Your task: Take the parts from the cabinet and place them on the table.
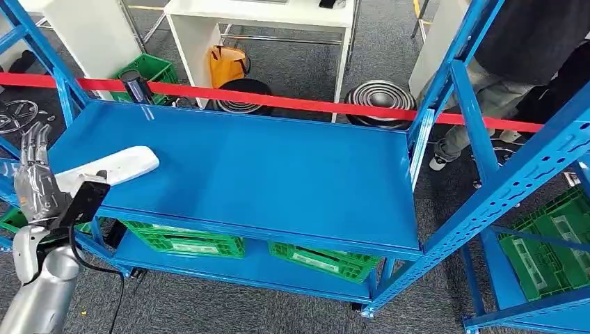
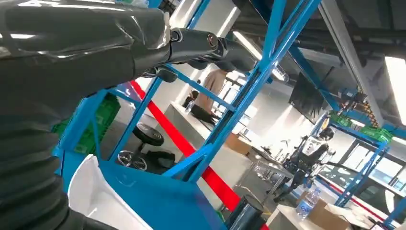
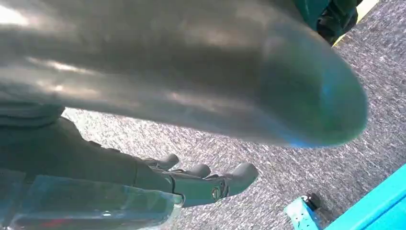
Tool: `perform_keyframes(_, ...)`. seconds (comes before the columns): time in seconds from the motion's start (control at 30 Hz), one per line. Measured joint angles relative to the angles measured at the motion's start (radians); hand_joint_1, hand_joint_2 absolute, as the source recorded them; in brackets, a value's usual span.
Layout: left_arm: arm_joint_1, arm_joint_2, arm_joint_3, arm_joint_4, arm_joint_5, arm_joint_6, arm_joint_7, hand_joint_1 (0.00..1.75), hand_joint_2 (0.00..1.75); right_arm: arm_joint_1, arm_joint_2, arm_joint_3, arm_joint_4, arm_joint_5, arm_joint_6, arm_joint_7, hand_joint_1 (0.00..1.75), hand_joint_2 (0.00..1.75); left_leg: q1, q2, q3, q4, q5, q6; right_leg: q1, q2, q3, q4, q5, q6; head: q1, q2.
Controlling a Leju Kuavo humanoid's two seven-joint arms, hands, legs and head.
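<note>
Head view: the left hand [image 1: 33,182] stood at the left edge of the frame, fingers straight and apart, gripping nothing, beside a white part [image 1: 111,169] that lay on the blue shelf [image 1: 278,174] at its lower-left corner. Whether hand and part touched could not be told. The same white part [image 2: 103,203] appeared at the lower left of the left wrist picture, resting on the blue surface.

The right hand [image 3: 191,179] appeared in the lower centre of its wrist picture, fingers extended above grey carpet [image 3: 268,163], nothing between them.

A red tape [image 1: 292,103] crossed the upper part of the head view behind the shelf. Green crates [image 1: 188,240] sat on the lower shelf. A person [image 1: 515,76] stood at the upper right.
</note>
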Motion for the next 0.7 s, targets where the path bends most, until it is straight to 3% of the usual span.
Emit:
perform_keyframes(0.13,-0.047,0.005,-0.047,0.028,-0.027,-0.005,-0.002,0.00,1.75,0.004,0.017,0.001,0.002,-0.016,0.027,0.016,0.00,0.00,0.000,-0.002,0.000,0.000,0.000,0.000,0.000,-0.002,0.000,0.000,0.000,0.000,0.000,0.000)
perform_keyframes(0.43,-0.243,0.006,-0.198,0.287,0.025,0.058,-0.050,0.00,1.75,0.014,0.058,-0.021,0.002,-0.085,0.013,-0.016,0.00,0.00,0.000,-0.001,0.000,0.000,0.001,0.000,0.000,-0.001,0.000,0.000,0.000,0.000,0.000,0.000)
perform_keyframes(0.7,-0.377,0.016,-0.287,0.461,-0.009,0.133,-0.039,0.00,1.75,0.008,0.073,-0.038,0.003,-0.096,-0.010,-0.031,0.00,0.00,0.000,-0.001,0.000,0.000,0.001,0.000,0.000,0.000,0.000,0.000,0.000,0.000,0.000,0.000)
